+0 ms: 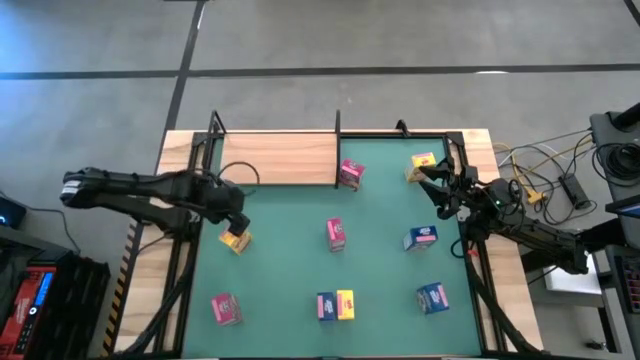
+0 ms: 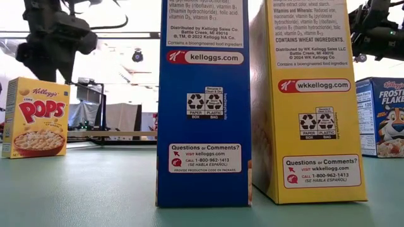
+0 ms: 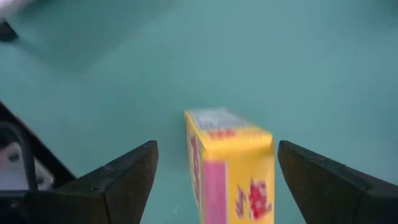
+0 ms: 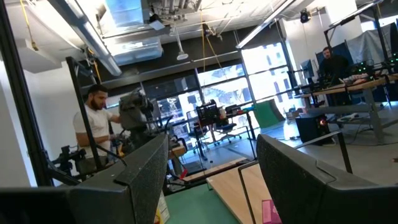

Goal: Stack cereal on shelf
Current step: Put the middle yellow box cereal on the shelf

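Observation:
Several small cereal boxes stand or lie on the green mat [image 1: 290, 260]. My left gripper [image 1: 234, 218] is open above a yellow Pops box [image 1: 236, 240], which rests on the mat. In the left wrist view its fingers [image 3: 127, 174] stand on either side of this yellow box [image 3: 230, 168] without touching it. My right gripper [image 1: 436, 186] is open in the air beside another yellow box [image 1: 421, 166] near the far right corner. The pale wooden shelf board [image 1: 280, 158] lies along the far edge between black uprights.
Other boxes are on the mat: pink ones [image 1: 350, 174], [image 1: 336, 234], [image 1: 226, 308], blue ones [image 1: 420, 238], [image 1: 432, 297], and a blue and yellow pair [image 1: 335, 305] that fills the low view [image 2: 202, 101]. A person [image 4: 93, 118] stands in the room beyond the table.

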You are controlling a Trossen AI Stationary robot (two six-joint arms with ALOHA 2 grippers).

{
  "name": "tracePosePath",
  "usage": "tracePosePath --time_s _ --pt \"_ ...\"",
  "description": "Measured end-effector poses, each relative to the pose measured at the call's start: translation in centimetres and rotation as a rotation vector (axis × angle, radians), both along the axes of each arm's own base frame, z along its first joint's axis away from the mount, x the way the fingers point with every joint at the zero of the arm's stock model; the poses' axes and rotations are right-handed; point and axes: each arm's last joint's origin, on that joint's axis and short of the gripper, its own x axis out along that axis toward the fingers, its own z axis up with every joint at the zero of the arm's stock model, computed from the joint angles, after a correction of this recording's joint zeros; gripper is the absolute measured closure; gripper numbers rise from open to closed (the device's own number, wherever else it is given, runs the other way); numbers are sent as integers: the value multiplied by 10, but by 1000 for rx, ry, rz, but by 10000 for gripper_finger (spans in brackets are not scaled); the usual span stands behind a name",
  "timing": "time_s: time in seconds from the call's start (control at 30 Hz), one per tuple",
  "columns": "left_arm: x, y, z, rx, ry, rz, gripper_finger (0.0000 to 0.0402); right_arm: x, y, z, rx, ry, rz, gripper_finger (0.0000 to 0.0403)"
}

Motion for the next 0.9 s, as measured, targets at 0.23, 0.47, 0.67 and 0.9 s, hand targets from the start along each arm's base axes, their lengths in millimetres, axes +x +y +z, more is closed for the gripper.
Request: tracePosePath --time_s 0.23,0.47,0.67,0.9 --pt "7 -21 -9 -35 69 -19 86 0 0 0 0 0 0 167" --pt "17 -37 -20 -32 93 -75 88 0 0 0 0 1 0 167" --pt "25 -43 -30 -17 140 -112 123 0 0 0 0 1 0 167" --pt "28 -44 -34 -5 167 -139 198 0 0 0 0 0 0 167"
